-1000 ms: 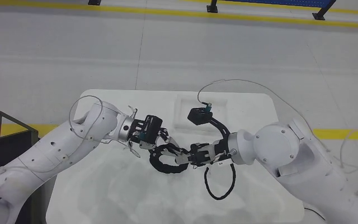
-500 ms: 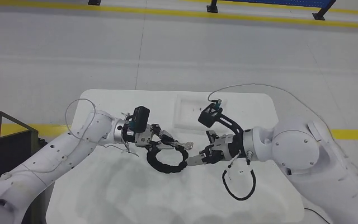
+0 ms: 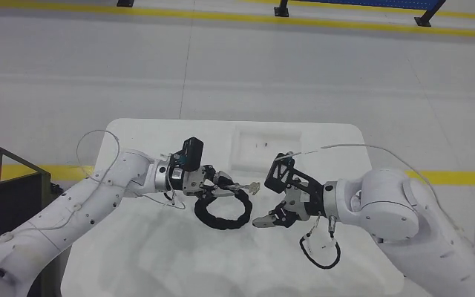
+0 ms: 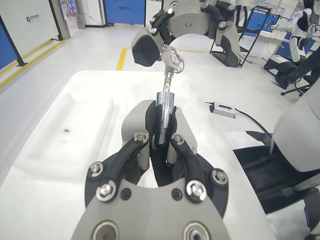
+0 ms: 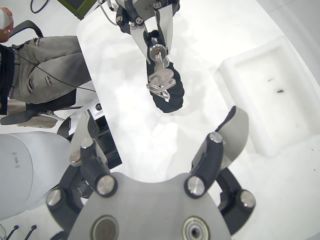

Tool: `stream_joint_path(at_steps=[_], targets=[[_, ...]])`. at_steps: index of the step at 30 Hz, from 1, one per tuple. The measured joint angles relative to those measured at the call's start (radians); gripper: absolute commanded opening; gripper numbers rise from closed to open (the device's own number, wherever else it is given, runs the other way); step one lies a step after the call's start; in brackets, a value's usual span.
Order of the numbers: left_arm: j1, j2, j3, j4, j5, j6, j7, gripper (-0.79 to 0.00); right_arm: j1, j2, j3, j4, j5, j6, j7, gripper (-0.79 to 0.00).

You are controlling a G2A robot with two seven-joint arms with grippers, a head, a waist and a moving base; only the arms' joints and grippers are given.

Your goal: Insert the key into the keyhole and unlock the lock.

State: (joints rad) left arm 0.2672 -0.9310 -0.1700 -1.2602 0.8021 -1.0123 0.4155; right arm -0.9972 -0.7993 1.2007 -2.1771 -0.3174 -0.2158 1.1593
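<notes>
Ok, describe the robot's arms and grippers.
The left arm and right arm are white shells trailing thin pale cables. The left gripper and right gripper have grey bodies, black links, silver bolts and grey fingers with black pads.

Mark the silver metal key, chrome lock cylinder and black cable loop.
Silver metal key [image 4: 171, 59]: left wrist view, flat head.
Chrome lock cylinder [image 4: 164, 108]: left wrist view, mid barrel.
Black cable loop [image 3: 220, 223]: top view, lower curve.

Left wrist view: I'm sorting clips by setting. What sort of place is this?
Probably a robotics test hall: yellow floor lines, blue barrier panels, and another white robot at a far workstation.
</notes>
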Motion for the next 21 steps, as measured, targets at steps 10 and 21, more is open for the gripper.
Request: stream_joint_path(at_steps=[10,21], targets=[[-0.060,0.021,0.000,-0.036,-0.497,0.000,-0.531,-0.785,-0.006,-0.003,-0.028,-0.025,-0.104,-0.023,-0.048,0.000],[-0.086,-0.013,-0.002,-0.019,-0.806,0.000,-0.862,-0.785,-0.046,-0.010,-0.089,-0.106,-0.406,-0.089,-0.186,0.000]])
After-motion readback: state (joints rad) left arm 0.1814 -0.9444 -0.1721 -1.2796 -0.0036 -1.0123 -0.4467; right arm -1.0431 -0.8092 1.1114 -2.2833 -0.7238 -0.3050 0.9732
